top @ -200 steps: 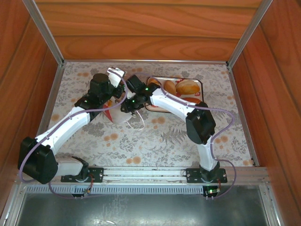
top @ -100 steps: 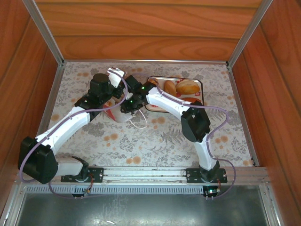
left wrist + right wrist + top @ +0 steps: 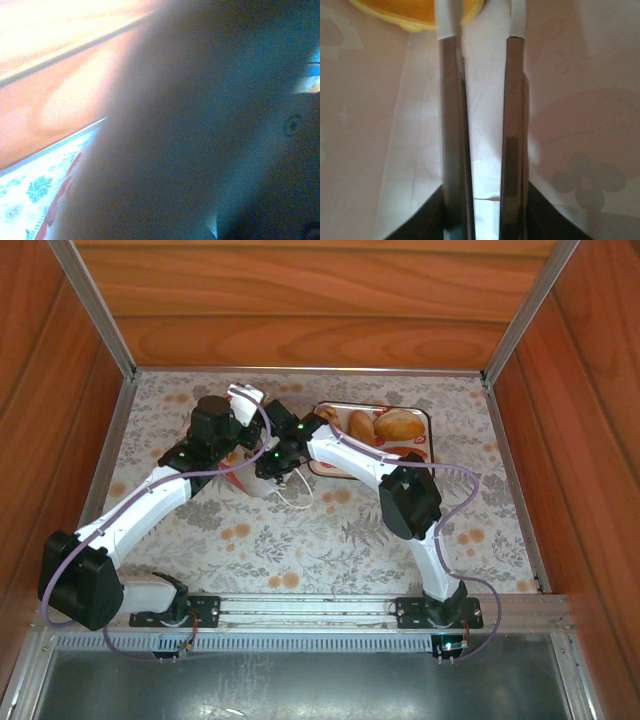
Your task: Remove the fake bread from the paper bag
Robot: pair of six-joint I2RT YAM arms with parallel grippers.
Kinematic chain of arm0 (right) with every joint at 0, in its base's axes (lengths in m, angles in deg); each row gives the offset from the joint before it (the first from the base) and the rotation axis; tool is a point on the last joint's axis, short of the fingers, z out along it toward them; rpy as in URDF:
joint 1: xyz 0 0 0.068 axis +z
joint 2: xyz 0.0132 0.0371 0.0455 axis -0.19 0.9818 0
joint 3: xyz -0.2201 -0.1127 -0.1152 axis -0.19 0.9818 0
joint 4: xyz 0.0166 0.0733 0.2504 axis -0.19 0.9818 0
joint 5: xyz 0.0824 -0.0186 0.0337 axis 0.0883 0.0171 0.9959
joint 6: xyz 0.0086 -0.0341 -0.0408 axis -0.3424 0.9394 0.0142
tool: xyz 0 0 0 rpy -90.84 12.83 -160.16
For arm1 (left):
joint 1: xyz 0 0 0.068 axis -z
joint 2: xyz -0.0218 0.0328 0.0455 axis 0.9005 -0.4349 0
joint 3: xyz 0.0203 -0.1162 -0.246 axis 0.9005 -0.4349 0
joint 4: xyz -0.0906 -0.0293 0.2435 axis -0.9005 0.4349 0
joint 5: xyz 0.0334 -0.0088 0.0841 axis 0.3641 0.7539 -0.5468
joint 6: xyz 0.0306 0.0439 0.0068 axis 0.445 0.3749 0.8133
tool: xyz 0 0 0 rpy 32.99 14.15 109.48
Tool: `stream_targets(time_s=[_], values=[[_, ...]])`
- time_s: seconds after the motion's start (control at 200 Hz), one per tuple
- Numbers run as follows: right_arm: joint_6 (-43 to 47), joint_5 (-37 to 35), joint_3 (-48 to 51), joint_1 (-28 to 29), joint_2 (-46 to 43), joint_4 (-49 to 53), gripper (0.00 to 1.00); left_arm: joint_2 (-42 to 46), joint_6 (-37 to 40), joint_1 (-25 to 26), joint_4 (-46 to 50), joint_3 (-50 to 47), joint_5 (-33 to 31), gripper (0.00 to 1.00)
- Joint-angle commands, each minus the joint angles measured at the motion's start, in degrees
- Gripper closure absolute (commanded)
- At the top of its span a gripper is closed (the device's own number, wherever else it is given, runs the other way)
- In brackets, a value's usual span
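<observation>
The paper bag [image 3: 252, 484], white with a red lower band, stands at mid-table. My left gripper [image 3: 240, 453] is shut on its rim; in the left wrist view the right arm's black body is a close dark blur. My right gripper [image 3: 268, 468] reaches down into the bag from the right. Inside the bag [image 3: 560, 75], its fingers [image 3: 447, 125] stand a narrow gap apart. An orange-yellow piece of fake bread [image 3: 415, 10] lies at the fingertips, mostly to the left of the left one. The tips run off the frame, so any grip is hidden. More fake bread [image 3: 400, 425] lies on a tray.
The white tray [image 3: 425, 418] sits at the back right of the floral tablecloth [image 3: 330, 540], just behind the right forearm. The bag's cord handle [image 3: 290, 498] loops onto the cloth. Wooden walls [image 3: 300, 330] enclose the table on three sides.
The right arm's elbow has swung left and its gripper has pushed farther into the bag. The cord handle shifted slightly. The left arm has held still.
</observation>
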Motion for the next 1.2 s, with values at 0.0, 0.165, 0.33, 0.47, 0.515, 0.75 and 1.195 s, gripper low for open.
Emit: stream_targets(time_s=[0.0,0.165,0.33,0.47,0.515,0.75,1.195], values=[[0.1,1.0,-0.2,0.2,-0.4,-2.6,0.79,1.9,-0.4,0.5,-2.2,1.3,3.2,1.0],[-0.5,-1.1,4.3,0.2,-4.7,-4.6,0.92,1.4,-0.6,0.5,-2.2,1.1,1.3,1.0],[-1.8,-3.2,8.6,0.2,-9.4,-6.0,1.0,0.4,-1.5,0.6,-2.2,1.2,-5.0,1.0],[-2.5,-4.0,10.7,0.2,-12.2,-5.1,1.0,-0.4,-1.9,0.5,-2.2,1.3,-8.8,1.0],[-2.8,-4.4,11.4,0.3,-13.2,-4.7,1.0,-0.6,-1.8,0.6,-2.2,1.3,-10.0,1.0],[-3.9,-7.8,14.7,0.3,-18.2,-2.4,1.0,-1.0,-2.0,0.5,-2.2,0.9,-13.2,1.0],[-4.2,-11.9,19.9,1.3,-26.8,0.1,1.0,-4.8,-2.0,0.6,-2.1,3.5,-18.9,1.0]])
